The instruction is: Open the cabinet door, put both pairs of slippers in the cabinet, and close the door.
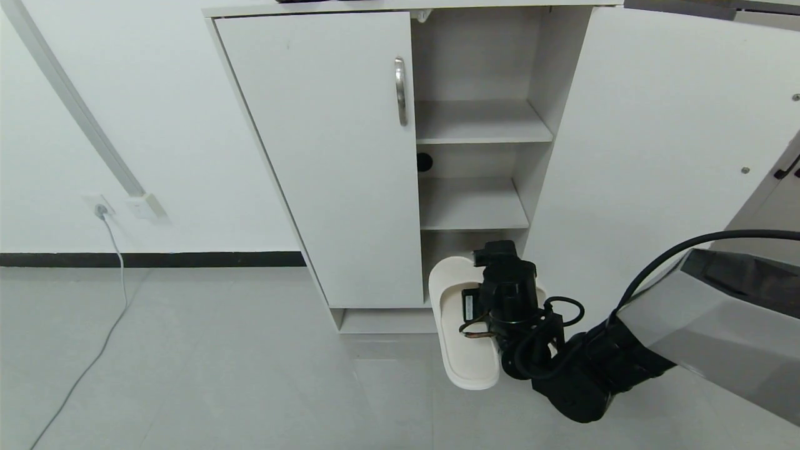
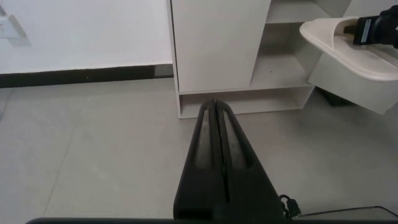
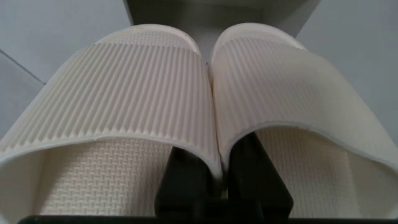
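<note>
1. The right tool (image 3: 221,185) grips 1 pair of cream slippers (image 1: 467,359), with its 2 fingers under the straps and the inner sides pressed together.
2. The slippers hang above the floor (image 1: 219,375), toes at the mouth of the cabinet's (image 1: 478,122) bottom compartment.
3. The right door (image 1: 656,156) stands open and the left door (image 1: 325,156) is closed.
4. The left tool (image 2: 214,111) is closed on nothing, above the floor in front of the cabinet.
</note>
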{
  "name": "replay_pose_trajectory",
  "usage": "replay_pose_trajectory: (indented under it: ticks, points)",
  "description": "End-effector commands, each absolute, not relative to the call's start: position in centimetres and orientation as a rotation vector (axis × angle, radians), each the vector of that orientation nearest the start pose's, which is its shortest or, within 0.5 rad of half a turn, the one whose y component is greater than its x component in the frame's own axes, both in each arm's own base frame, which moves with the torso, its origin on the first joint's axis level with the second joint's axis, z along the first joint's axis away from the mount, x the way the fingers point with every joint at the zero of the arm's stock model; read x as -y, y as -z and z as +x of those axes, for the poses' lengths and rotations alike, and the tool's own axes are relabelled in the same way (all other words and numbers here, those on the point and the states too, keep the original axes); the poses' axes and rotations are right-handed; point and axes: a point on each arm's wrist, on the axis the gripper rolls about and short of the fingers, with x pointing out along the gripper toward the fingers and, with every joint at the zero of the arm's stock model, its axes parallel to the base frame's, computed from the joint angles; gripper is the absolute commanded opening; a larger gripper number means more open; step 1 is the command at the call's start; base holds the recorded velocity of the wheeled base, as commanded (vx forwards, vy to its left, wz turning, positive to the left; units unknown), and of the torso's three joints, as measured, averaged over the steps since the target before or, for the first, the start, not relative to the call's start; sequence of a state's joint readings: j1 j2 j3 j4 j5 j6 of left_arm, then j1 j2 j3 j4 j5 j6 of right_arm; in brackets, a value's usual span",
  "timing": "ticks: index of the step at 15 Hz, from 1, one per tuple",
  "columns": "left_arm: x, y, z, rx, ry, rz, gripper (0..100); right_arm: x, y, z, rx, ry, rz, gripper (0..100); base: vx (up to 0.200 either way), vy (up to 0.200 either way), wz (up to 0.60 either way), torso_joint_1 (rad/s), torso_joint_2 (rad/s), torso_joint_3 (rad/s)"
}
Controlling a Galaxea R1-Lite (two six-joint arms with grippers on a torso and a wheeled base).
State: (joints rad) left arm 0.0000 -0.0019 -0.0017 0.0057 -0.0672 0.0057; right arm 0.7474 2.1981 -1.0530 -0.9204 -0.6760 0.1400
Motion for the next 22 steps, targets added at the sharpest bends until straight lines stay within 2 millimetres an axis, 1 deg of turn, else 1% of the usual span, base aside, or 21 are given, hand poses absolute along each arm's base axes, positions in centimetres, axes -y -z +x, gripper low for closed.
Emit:
replay_pose_trajectory:
  ticks: [1,3,4,5,7,11,22]
  points:
    - [0.1,-7.5,-2.3,-0.004,0.066,0.004,0,-27.0,-8.8,31.6,-0.171,-0.053,-0.008,0,0.000,0.000,0.00,0.000,0.00,0.000]
    - [0.1,-7.5,-2.3,-0.004,0.066,0.006,0,-26.9,-9.2,31.7,-0.143,-0.044,-0.011,0,0.000,0.000,0.00,0.000,0.00,0.000]
    - [0.1,-7.5,-2.3,-0.004,0.066,0.006,0,-26.5,-10.2,32.5,-0.084,-0.033,-0.015,0,0.000,0.000,0.00,0.000,0.00,0.000]
    - [0.1,-7.5,-2.3,-0.004,0.066,0.008,0,-26.2,-10.7,33.2,-0.058,-0.022,-0.011,0,0.000,0.000,0.00,0.000,0.00,0.000]
    - [0.2,-7.5,-2.3,-0.004,0.068,0.008,0,-26.2,-11.0,33.6,-0.047,-0.018,-0.004,0,0.000,0.000,0.00,0.000,0.00,0.000]
    - [0.2,-7.5,-2.3,-0.004,0.068,0.009,0,-26.2,-11.0,33.8,-0.044,-0.015,-0.005,0,0.200,0.000,0.00,0.001,0.00,0.004]
    - [0.2,-7.5,-2.3,-0.004,0.068,0.008,0,-26.1,-10.0,34.2,-0.062,-0.011,-0.019,0,0.200,0.000,0.00,0.002,0.00,0.001]
